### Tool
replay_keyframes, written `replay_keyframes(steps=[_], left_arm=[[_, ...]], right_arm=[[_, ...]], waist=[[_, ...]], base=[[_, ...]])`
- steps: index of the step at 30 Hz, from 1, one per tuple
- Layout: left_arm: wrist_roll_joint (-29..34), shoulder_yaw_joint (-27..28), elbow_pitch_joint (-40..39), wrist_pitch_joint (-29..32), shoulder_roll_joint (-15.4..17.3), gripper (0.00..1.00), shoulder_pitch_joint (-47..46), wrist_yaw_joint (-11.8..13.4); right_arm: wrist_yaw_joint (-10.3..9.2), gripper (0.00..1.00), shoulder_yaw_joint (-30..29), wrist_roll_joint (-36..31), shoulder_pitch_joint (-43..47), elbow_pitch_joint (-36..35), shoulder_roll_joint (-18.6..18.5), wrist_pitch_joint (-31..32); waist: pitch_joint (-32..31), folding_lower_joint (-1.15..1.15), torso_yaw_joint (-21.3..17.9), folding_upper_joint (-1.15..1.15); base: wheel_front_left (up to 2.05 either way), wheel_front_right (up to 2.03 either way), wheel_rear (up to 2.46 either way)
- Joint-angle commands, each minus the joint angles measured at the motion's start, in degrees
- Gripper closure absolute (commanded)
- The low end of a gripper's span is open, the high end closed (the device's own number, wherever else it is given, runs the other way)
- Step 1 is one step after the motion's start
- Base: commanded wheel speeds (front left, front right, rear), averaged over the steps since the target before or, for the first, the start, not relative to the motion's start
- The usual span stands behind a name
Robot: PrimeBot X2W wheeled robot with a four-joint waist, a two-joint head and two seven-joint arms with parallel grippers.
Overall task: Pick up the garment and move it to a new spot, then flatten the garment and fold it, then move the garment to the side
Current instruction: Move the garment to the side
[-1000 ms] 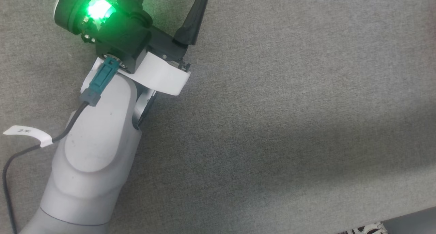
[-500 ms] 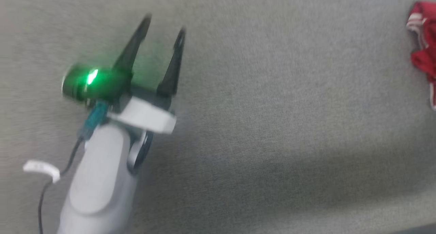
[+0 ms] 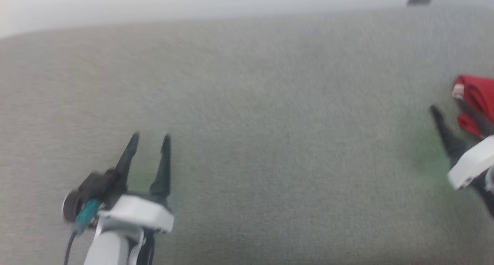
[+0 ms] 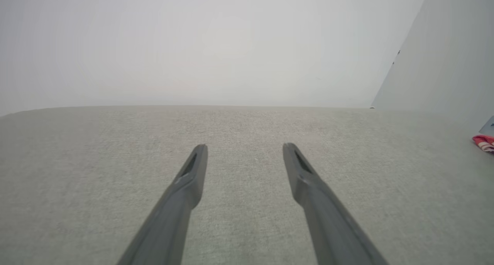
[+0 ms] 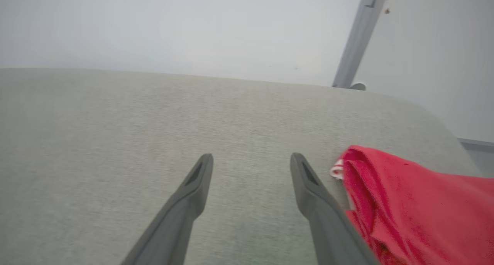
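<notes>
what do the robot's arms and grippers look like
The left gripper has two long dark tapering jaws, slotted near the tips, on a white wrist bracket, with a pale grey forearm, a teal plug and a dark cable. The right gripper looks alike: dark jaws, white bracket.

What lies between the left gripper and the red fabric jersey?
Bare grey cloth surface, then the right gripper beside the red jersey; head view.
</notes>
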Motion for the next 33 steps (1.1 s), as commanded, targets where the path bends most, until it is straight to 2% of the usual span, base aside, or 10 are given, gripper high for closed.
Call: replay_keyframes(steps=[1,4,13,23,33], left_arm=[[-0.64,0.99,-0.26,-0.24,-0.27,0.00,1.84,-0.13],[-1.44,2.81,-0.78,-0.24,-0.68,0.00,5.18,-0.18],[-2.52,3.49,-1.99,-0.24,-0.05,0.00,12.87,-0.16],[-2.89,5.22,-8.25,-0.24,-0.45,0.00,19.13,-0.17],[-1.84,5.73,-12.51,-0.24,-1.06,0.00,23.08,-0.17]], right_arm=[[-0.09,0.00,-0.99,-0.73,2.25,-0.92,1.08,-0.26],[-0.09,0.00,-3.57,-2.25,6.01,-2.93,2.85,-0.27],[-0.09,0.00,-12.69,-8.01,17.07,-9.34,8.07,-0.27],[-0.09,0.00,-23.68,-12.96,27.73,-19.43,11.02,-0.29],[-0.05,0.00,-29.79,-14.90,34.71,-24.33,13.42,0.26]], waist=[[-4.90,0.00,3.19,0.00],[-7.45,0.00,4.17,0.00],[-13.46,0.00,6.03,0.00],[-15.07,0.00,5.98,0.00],[-15.23,0.00,5.85,0.00]], base=[[0.00,0.00,0.00],[0.00,0.00,0.00],[0.00,0.00,0.00],[0.00,0.00,0.00],[0.00,0.00,0.00]])
